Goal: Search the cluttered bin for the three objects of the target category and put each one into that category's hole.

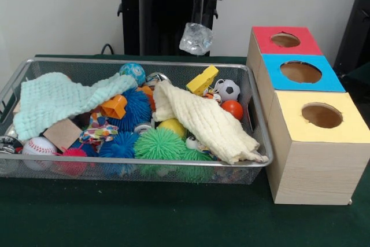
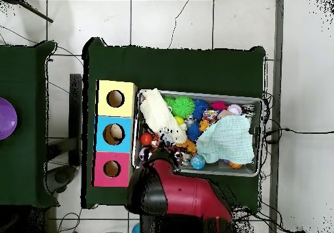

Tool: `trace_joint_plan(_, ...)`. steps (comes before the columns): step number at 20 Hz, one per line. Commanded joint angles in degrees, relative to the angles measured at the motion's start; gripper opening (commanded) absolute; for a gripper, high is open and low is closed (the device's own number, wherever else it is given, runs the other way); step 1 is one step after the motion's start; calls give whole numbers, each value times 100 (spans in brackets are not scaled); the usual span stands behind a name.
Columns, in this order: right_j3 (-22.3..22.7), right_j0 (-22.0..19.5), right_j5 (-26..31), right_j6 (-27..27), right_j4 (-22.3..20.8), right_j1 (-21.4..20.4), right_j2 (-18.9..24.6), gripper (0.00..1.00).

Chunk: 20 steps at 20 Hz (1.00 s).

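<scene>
The bin [image 1: 144, 62] of silver wire mesh sits on the green table, full of toys; it also shows in the overhead view [image 2: 261, 139]. To its right in the front view stand three wooden boxes. The middle one has a blue top with the hole [image 1: 300, 72], which shows in the overhead view too [image 2: 115, 134] with something pale inside. My gripper [image 1: 196, 39] hangs from the red arm above the bin's far rim, clear of the toys, with a clear, glassy look at its tip. In the overhead view the arm [image 2: 182, 194] hides it.
In the bin lie a mint cloth [image 1: 55, 99], a cream cloth [image 1: 205, 122], blue [image 1: 136, 108] and green [image 1: 159, 143] spiky balls, a baseball [image 1: 37, 146], a soccer ball [image 1: 229, 89], an orange ball [image 1: 233, 109] and a yellow block [image 1: 202, 79]. Red-topped [image 1: 285, 40] and yellow-topped [image 1: 321, 115] boxes flank the blue one.
</scene>
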Motion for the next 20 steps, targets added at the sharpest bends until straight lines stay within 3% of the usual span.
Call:
trace_joint_plan(1, -43, 344, 901, 1313, 478, -119, -201, 0)
trace_joint_plan(20, 13, 1420, 645, 1682, 1287, 222, -777, 0)
